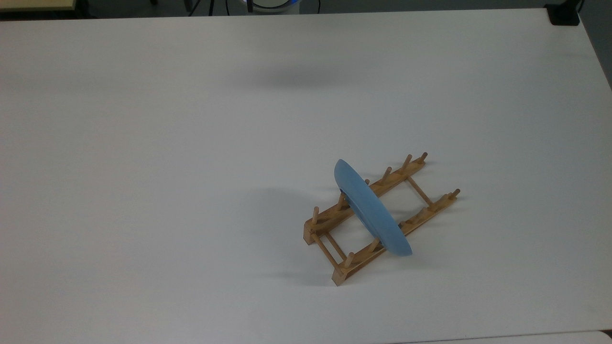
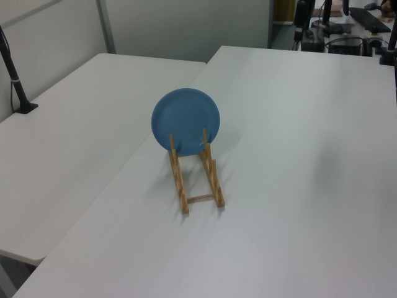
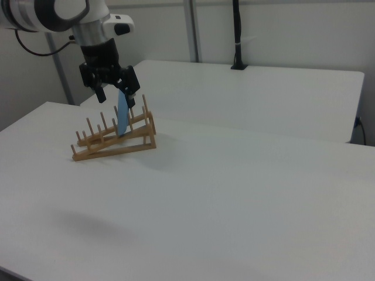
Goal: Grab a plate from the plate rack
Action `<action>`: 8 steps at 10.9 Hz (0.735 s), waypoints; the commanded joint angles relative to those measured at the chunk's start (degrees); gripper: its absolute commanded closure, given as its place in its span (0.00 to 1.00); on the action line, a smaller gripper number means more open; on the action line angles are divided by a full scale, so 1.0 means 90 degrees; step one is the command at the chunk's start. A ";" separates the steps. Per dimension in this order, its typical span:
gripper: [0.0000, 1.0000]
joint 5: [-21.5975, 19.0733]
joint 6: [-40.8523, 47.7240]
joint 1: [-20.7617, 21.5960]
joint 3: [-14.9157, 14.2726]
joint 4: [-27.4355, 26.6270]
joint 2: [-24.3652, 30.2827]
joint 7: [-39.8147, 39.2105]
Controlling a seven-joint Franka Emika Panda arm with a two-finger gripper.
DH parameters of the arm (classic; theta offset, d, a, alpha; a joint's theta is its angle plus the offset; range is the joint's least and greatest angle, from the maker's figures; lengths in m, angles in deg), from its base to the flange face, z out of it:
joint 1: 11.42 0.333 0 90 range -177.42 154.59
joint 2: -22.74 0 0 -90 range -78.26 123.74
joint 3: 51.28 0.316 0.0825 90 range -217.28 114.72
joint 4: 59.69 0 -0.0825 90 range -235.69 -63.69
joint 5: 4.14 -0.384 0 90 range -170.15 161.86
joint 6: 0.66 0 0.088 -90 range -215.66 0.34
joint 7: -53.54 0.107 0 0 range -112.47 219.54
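Observation:
The light-blue plate [image 1: 372, 210] stands on edge in the wooden plate rack [image 1: 330, 220], slotted between pegs near the rack's middle. From the left view the plate [image 2: 186, 119] faces the camera above the rack [image 2: 183, 186], with nothing touching it. In the right view my gripper [image 3: 116, 92] hangs open, its two dark fingers spread, and its outline overlaps the top edge of the plate [image 3: 122, 114] above the rack [image 3: 114, 143]. How far it is from the plate in depth I cannot tell.
The rack sits on a wide white table [image 1: 167, 167]. A soft shadow [image 1: 291, 76] lies on the table far from the rack. A second white table [image 2: 68, 143] adjoins it, carrying a black post [image 2: 15, 81]. A black block [image 1: 564, 14] sits at one corner.

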 commanded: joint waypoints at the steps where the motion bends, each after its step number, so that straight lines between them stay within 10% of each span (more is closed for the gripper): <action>1: 0.00 -0.0145 -0.0158 0.0078 -0.0050 -0.0143 0.0127 -0.0072; 8: 0.00 -0.0038 -0.0090 0.0058 -0.0060 -0.0104 0.0089 -0.0412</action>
